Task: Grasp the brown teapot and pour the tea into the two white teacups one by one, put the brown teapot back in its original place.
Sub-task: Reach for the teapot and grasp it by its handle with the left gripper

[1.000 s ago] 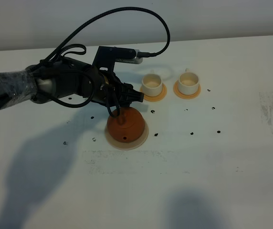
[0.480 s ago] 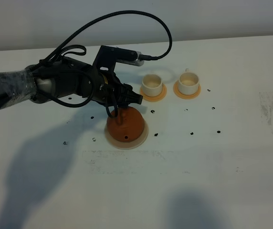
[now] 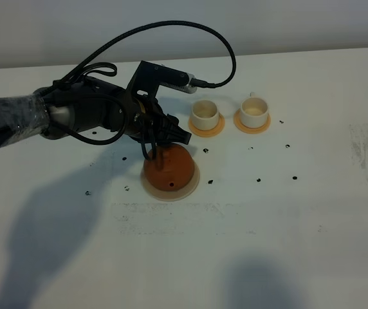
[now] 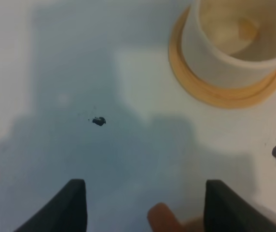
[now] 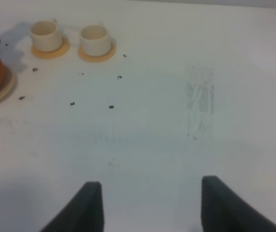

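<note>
Gripping with the left tool (image 3: 168,143) the teapot (image 3: 171,168), seated on its disc (image 3: 147,188) near the two cups (image 3: 205,113) (image 3: 253,111). Hanging over bare bench (image 5: 176,121) with the right tool (image 5: 152,193), open, nothing held.

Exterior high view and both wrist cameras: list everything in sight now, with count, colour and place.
Squat reddish-brown clay teapot: one, brown, on the disc, left of the cups.
Flat round pale beige disc: one, beige, under the teapot.
Small white cylindrical teacups: two, white, side by side, one per coaster.
Round orange-tan coasters: two, orange-tan, under the cups.
Small black marks: several, black, scattered around teapot and cups.
White table: one, white.
Black cable: one, arching above the left arm.
Left gripper: black, closed on the teapot.
Right gripper: black, open, apart from the tea set.
</note>
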Controlling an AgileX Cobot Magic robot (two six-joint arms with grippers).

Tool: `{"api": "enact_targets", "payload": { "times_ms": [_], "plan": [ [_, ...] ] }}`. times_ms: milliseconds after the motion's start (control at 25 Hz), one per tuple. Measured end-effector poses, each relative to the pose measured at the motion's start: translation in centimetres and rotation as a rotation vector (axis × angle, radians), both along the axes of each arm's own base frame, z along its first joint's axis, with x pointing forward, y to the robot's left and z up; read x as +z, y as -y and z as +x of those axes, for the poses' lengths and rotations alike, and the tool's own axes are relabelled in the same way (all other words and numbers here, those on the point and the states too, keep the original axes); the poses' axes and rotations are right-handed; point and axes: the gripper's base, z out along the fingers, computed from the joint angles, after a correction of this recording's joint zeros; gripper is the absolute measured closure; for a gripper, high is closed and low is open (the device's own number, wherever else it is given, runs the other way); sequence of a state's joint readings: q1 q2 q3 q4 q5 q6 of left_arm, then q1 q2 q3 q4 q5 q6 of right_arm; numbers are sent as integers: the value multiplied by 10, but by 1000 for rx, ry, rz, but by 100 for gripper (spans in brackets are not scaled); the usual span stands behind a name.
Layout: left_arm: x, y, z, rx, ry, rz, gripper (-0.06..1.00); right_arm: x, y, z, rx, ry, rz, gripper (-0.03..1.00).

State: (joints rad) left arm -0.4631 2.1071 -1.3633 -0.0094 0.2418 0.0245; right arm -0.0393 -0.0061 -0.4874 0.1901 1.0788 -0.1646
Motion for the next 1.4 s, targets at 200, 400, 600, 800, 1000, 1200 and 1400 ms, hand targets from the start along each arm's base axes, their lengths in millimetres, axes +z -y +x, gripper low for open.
{"api": "enact_targets", "payload": {
  "times_ms": [200,400,600,800,1000,1200,1400],
  "plan": [
    [0,0,0,-27,11,18,42,0,0,0,0,0,0,50],
    [0,0,0,-27,12,17,42,0,0,0,0,0,0,50],
    [1,-4,3,-16,18,14,42,0,0,0,0,0,0,50],
    [1,-8,5,-11,24,17,42,0,0,0,0,0,0,50],
    [0,-9,5,-4,15,16,42,0,0,0,0,0,0,50],
    [1,-9,4,-4,10,18,42,0,0,0,0,0,0,50],
    [5,-11,2,-3,-13,34,42,0,0,0,0,0,0,50]
  ]
}}
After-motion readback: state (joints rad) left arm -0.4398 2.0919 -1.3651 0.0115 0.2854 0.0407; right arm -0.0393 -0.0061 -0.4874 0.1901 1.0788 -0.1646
